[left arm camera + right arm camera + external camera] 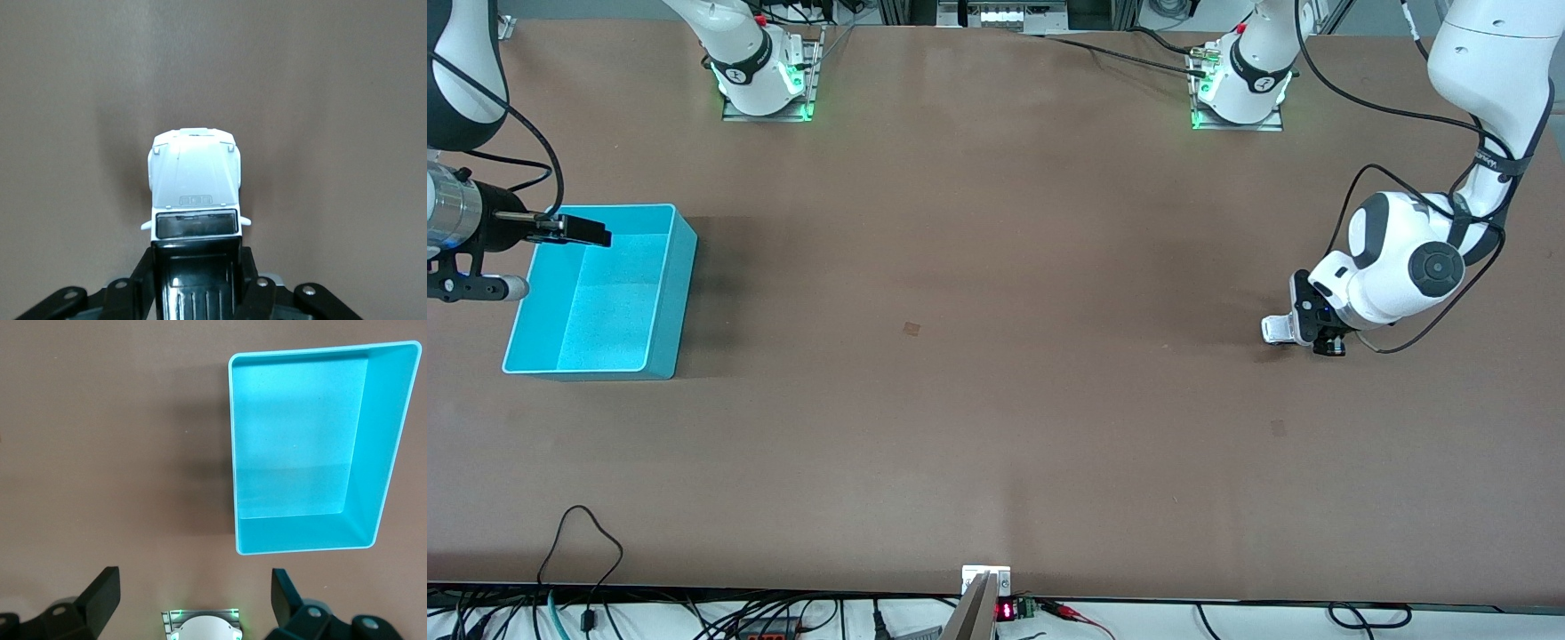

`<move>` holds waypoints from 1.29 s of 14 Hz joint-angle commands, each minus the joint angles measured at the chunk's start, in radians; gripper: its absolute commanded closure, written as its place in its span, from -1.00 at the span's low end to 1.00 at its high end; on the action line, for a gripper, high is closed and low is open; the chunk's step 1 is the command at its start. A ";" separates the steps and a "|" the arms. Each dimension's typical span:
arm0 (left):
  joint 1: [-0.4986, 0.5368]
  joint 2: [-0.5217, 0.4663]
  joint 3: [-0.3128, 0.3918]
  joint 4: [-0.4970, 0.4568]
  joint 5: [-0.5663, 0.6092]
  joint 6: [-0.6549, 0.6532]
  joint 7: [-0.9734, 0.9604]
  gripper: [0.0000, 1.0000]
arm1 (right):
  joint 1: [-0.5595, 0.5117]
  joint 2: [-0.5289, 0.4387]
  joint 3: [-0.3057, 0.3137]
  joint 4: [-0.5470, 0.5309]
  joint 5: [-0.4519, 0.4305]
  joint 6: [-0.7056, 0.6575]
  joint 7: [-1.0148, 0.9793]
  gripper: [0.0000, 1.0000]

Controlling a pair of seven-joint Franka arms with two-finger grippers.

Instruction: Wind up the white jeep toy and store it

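Note:
The white jeep toy [1276, 329] is at table level toward the left arm's end of the table. I cannot tell whether its wheels touch the table. My left gripper [1303, 327] is shut on its black rear section. In the left wrist view the jeep's white bonnet [193, 180] points away from the gripper [197, 267], with a finger on each side of the black roof. My right gripper [583, 231] is open and empty over the edge of the turquoise bin [669, 293] nearest the right arm's end. The right wrist view shows the empty bin [233, 453] ahead of the open gripper [193, 593].
The brown table [996, 356] carries two small dark marks [911, 329]. The right arm's base [765, 71] and the left arm's base [1240, 84] stand at the table edge farthest from the front camera. Cables [587, 533] lie along the nearest edge.

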 commanded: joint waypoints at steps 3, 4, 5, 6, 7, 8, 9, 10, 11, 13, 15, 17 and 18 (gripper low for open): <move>0.078 0.105 -0.010 0.020 0.013 0.034 0.054 0.65 | -0.004 -0.002 0.001 0.003 0.037 -0.012 -0.013 -1.00; 0.098 0.121 -0.010 0.030 0.014 0.034 0.070 0.65 | -0.002 -0.002 0.001 0.003 0.037 -0.012 -0.013 -1.00; 0.102 0.126 -0.010 0.032 0.025 0.034 0.084 0.65 | -0.002 -0.001 0.001 0.005 0.038 -0.012 -0.013 -1.00; 0.113 0.126 -0.010 0.032 0.037 0.034 0.085 0.65 | -0.002 -0.002 0.001 0.005 0.038 -0.012 -0.013 -1.00; 0.127 0.126 -0.010 0.034 0.052 0.034 0.085 0.65 | -0.002 -0.002 0.001 0.005 0.038 -0.012 -0.012 -1.00; 0.142 0.126 -0.010 0.038 0.069 0.034 0.087 0.65 | -0.002 -0.002 0.001 0.003 0.037 -0.012 -0.013 -1.00; 0.152 0.127 -0.010 0.044 0.083 0.033 0.088 0.65 | -0.002 -0.002 0.001 0.003 0.037 -0.012 -0.013 -1.00; 0.161 0.129 -0.010 0.046 0.094 0.033 0.100 0.65 | -0.002 -0.002 0.001 0.005 0.037 -0.012 -0.013 -1.00; 0.168 0.130 -0.010 0.047 0.094 0.033 0.119 0.65 | -0.002 -0.002 0.001 0.005 0.037 -0.012 -0.012 -1.00; 0.184 0.150 -0.010 0.073 0.094 0.033 0.162 0.64 | -0.002 -0.002 0.001 0.005 0.037 -0.012 -0.012 -1.00; 0.210 0.156 -0.010 0.075 0.095 0.033 0.185 0.64 | -0.001 -0.002 0.001 0.005 0.037 -0.012 -0.012 -1.00; 0.230 0.167 -0.009 0.107 0.096 0.033 0.234 0.64 | -0.001 -0.002 0.001 0.005 0.037 -0.012 -0.012 -1.00; 0.242 0.173 -0.009 0.112 0.096 0.033 0.252 0.64 | -0.001 -0.002 0.001 0.005 0.038 -0.012 -0.012 -1.00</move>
